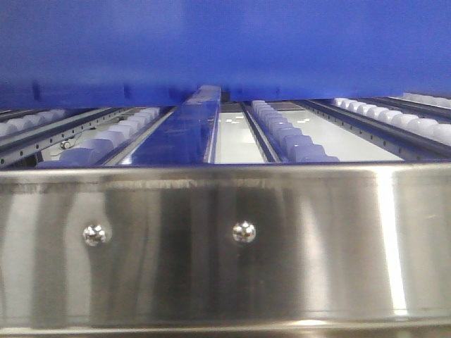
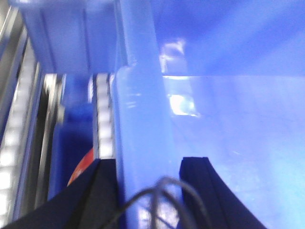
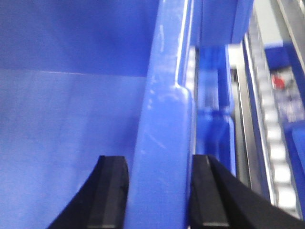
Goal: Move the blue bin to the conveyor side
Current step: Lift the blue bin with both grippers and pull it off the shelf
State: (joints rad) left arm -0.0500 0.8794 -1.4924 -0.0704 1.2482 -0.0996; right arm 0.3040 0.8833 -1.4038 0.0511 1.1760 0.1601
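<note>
Transport is proceeding: your left end effector (image 2: 148,164) and right end effector (image 3: 159,164) are clamping the blue bin (image 1: 225,49) by its rim (image 3: 164,119) above the roller tracks (image 1: 282,134). Next you are needing matched, level travel toward the unseen conveyor side.

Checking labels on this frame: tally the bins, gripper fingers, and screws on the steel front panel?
blue bin: 1
black fingers: 4 (left gripper 2, right gripper 2)
screws on steel panel: 2
Total: 7
</note>
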